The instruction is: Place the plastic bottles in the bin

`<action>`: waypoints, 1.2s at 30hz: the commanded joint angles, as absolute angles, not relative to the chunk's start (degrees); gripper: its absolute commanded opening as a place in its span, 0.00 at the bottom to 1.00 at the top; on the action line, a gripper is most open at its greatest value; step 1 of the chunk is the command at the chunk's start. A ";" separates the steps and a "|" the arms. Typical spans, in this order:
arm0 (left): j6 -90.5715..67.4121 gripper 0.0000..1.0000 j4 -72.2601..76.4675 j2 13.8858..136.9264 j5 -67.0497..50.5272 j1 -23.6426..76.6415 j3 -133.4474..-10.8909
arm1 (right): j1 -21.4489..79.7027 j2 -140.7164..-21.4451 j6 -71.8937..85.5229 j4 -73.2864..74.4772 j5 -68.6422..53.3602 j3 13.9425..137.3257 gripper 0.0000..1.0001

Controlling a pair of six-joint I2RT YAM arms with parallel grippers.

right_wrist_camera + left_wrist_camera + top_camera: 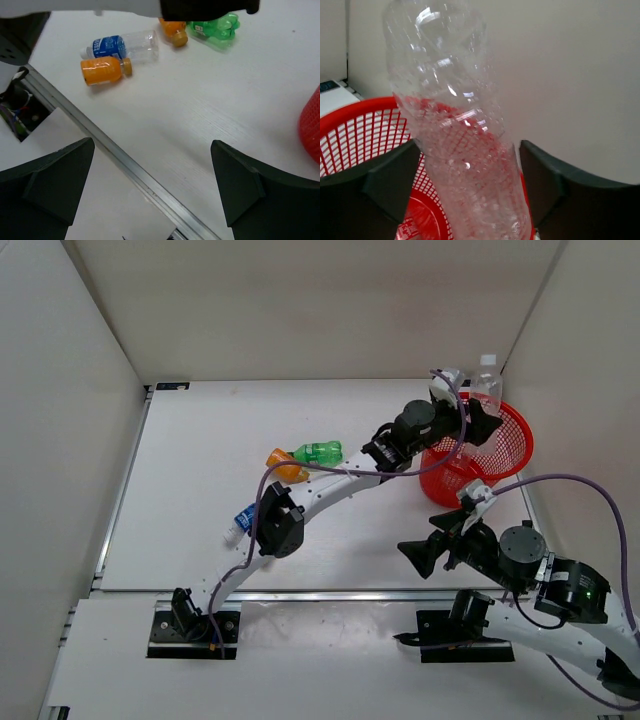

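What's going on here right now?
The long clear bottle sits between the left gripper fingers, above the red mesh basket; whether they clamp it is unclear. The right gripper hangs open and empty. On the table lie the near orange bottle, far orange bottle, green bottle and blue-label bottle.

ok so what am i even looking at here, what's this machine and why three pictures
Two robot arms bolted to a white table. One picture looks down from above; the other two come from a camera on each wrist, the dark shapes being that arm's fingers. The left gripper has a clear bottle between its fingers over a red basket; whether it grips it is unclear. The right gripper is open, empty. A green bottle, an orange bottle beside it, a second orange bottle and a blue-labelled bottle lie on the table.
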State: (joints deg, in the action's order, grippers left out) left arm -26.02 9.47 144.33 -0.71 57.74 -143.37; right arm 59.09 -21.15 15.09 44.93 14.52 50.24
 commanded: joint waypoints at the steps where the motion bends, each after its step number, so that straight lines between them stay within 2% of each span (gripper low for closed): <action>1: -28.74 0.95 13.03 144.48 -1.49 56.25 -149.48 | 67.56 -20.04 23.18 47.28 26.16 50.10 1.00; 3: -28.39 0.99 11.35 143.36 -3.07 56.08 -149.86 | 72.67 -19.52 25.92 49.30 30.39 49.31 0.99; 8: -22.25 0.99 7.49 133.60 -3.87 57.56 -141.69 | 84.00 -21.70 30.76 54.04 40.76 52.29 1.00; 13: -20.12 0.99 -10.93 120.62 -3.88 55.90 -136.60 | 83.95 -30.40 25.33 54.94 45.53 56.68 1.00; 14: -20.04 0.99 -15.51 116.06 -2.39 54.77 -131.71 | 81.85 -31.72 21.92 52.15 44.66 57.04 0.99; 16: -20.56 0.99 -19.58 107.55 -0.11 52.66 -119.40 | 72.30 -34.08 15.51 45.39 41.07 57.48 0.99; 17: -20.65 0.99 -20.12 104.10 2.96 51.95 -109.44 | 69.03 -36.28 10.94 43.52 35.91 57.57 1.00; 18: -21.35 0.99 -20.39 97.71 4.21 50.55 -100.11 | 59.86 -39.08 8.72 40.81 32.21 58.00 0.99; 19: -22.58 0.98 -21.78 92.17 6.22 49.67 -96.02 | 48.37 -40.68 5.48 38.78 23.12 58.27 0.99; 20: -24.85 0.98 -24.49 86.63 6.76 47.13 -89.10 | 41.90 -43.22 2.84 37.98 10.32 58.62 0.99; 21: -26.35 0.99 -25.83 83.61 6.16 44.06 -81.55 | 28.09 -46.11 3.07 35.62 -3.73 58.10 0.97; 22: -29.24 0.99 -26.10 77.15 5.54 40.73 -73.56 | 15.33 -48.14 3.95 32.72 -12.39 57.40 0.94; 23: -31.53 0.98 -26.19 70.38 4.58 38.87 -69.47 | 9.72 -49.47 7.26 30.69 -26.40 56.87 0.89; 24: -32.86 0.98 -27.58 67.01 4.48 36.06 -62.65 | 3.06 -52.01 9.21 27.37 -34.81 55.91 0.88; 26: -36.37 0.99 -32.57 55.08 5.62 31.39 -55.48 | 6.48 -55.45 8.88 25.31 -27.91 58.42 0.89; 28: -36.74 0.99 -38.81 48.10 5.36 24.21 -50.11 | 24.78 -61.06 1.54 25.93 -4.86 62.64 0.92; 29: -36.48 0.99 -40.50 44.77 4.75 22.43 -49.49 | 32.09 -63.00 -1.29 26.10 -0.05 65.71 0.97; 30: -35.60 0.98 -43.65 42.47 4.66 19.37 -49.05 | 34.69 -67.19 -4.62 26.63 3.74 69.57 0.98; 33: -34.89 0.99 -48.94 40.52 7.27 17.84 -49.74 | 36.30 -77.22 -3.87 29.53 -2.51 79.43 0.97; 36: -35.24 0.99 -49.66 39.82 10.45 21.17 -49.66 | 37.17 -81.81 -5.96 25.06 -7.37 81.12 0.97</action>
